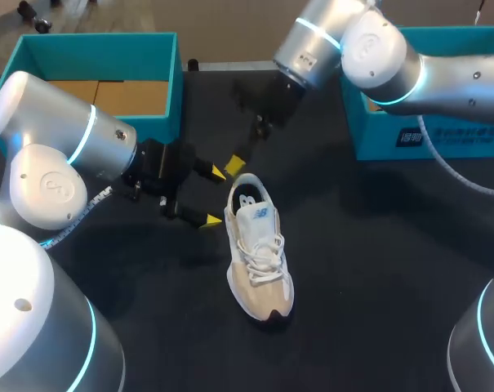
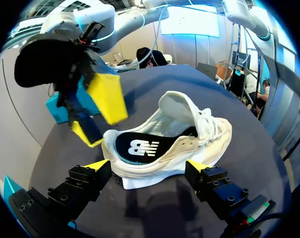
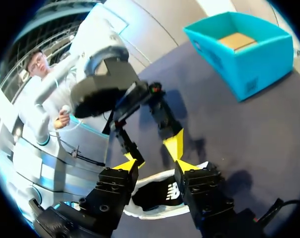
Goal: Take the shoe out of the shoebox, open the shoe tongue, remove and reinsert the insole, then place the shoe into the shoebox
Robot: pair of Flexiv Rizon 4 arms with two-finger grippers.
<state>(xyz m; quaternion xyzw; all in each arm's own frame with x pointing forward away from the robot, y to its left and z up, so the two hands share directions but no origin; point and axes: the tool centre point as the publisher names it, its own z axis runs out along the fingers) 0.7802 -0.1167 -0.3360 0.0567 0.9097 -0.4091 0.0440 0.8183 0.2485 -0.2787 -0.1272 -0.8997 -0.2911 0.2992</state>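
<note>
The shoe (image 1: 259,261) stands on its sole on the dark table (image 1: 377,245), outside the shoebox (image 1: 91,57); in the head view its heel sits just ahead of our left gripper (image 1: 215,196), whose jaws are released and wide; our right gripper (image 1: 237,163) hangs just above that heel; the shoebox is well apart from both. In the left wrist view the heel lies between our spread jaws, though we cannot tell if they touch it; the black insole (image 2: 137,146) shows inside, the tongue (image 2: 177,106) stands up; the right gripper's jaws hover parted over the heel. In the right wrist view our jaws gape, grasping nothing; the shoe's opening lies beneath them; the shoebox sits well ahead.
</note>
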